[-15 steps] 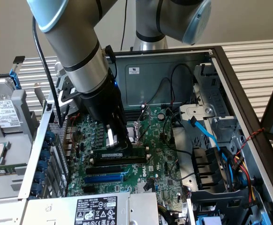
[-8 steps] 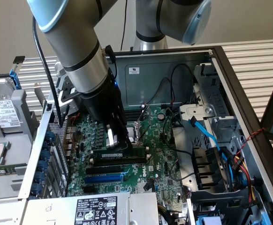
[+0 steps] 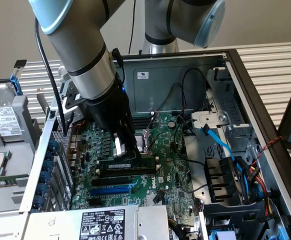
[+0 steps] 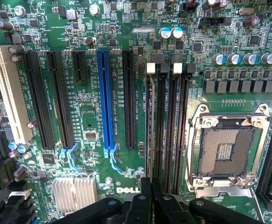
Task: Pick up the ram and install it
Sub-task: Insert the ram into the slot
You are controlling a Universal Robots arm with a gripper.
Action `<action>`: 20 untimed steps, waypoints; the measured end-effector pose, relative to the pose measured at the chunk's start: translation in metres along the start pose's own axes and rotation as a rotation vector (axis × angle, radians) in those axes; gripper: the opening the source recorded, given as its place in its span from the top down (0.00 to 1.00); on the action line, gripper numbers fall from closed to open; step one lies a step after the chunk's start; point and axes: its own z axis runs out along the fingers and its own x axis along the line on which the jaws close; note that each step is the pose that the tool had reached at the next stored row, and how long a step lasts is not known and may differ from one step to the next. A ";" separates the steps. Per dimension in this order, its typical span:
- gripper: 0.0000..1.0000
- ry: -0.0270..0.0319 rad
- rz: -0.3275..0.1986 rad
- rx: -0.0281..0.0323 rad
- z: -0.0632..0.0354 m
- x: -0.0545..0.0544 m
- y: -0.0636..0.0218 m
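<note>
Dark-green ram (image 4: 147, 126) stands in a slot (image 4: 150, 77), gripped by the hand (image 4: 151, 186).

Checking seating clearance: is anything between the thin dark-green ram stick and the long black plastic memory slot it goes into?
Nothing visible does. The ram stick stands edge-down at the black memory slot, gripped by the black gripper; no cable or part lies between them.
</note>
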 end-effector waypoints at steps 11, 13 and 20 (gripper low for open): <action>0.88 -0.0002 0.000 0.0026 0.0005 0.000 0.0002; 0.88 -0.0003 0.000 0.0027 0.0005 0.000 0.0002; 0.80 -0.0003 0.000 0.0027 0.0005 0.000 0.0002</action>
